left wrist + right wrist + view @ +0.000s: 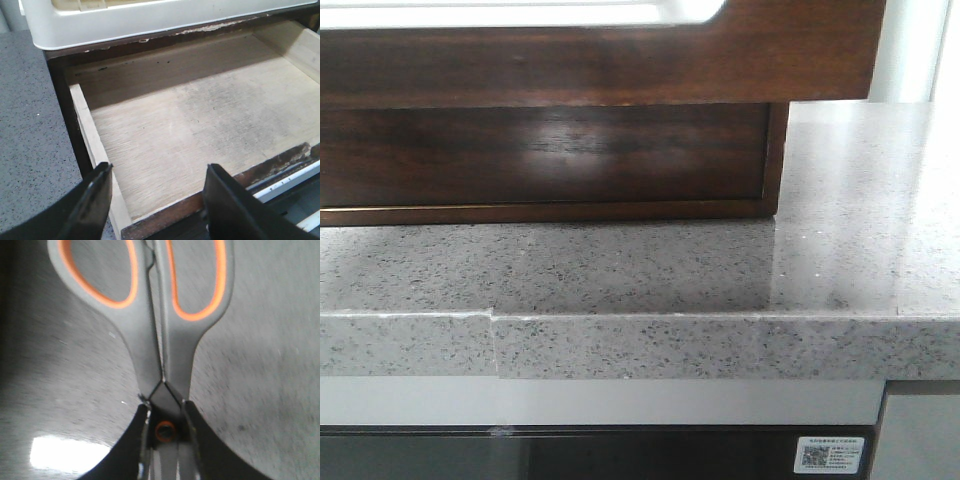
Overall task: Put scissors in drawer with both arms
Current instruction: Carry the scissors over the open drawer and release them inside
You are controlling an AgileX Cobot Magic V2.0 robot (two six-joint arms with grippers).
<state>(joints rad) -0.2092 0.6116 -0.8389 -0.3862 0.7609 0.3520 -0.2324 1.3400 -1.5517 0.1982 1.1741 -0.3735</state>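
Note:
The dark-brown wooden drawer, with a pale rounded cutout along its top edge, stands pulled out across the top of the front view. Neither gripper shows there. In the left wrist view the drawer is open, with a bare pale wood floor and nothing in it. My left gripper is open and empty over the drawer's front corner. My right gripper is shut on the scissors at their pivot. Their grey handles with orange-lined loops point away from the fingers, above the grey counter.
The speckled grey stone counter runs under the drawer, with its front edge near the camera. A dark cabinet body sits below the drawer front. A white plastic tray lies on top, above the drawer opening.

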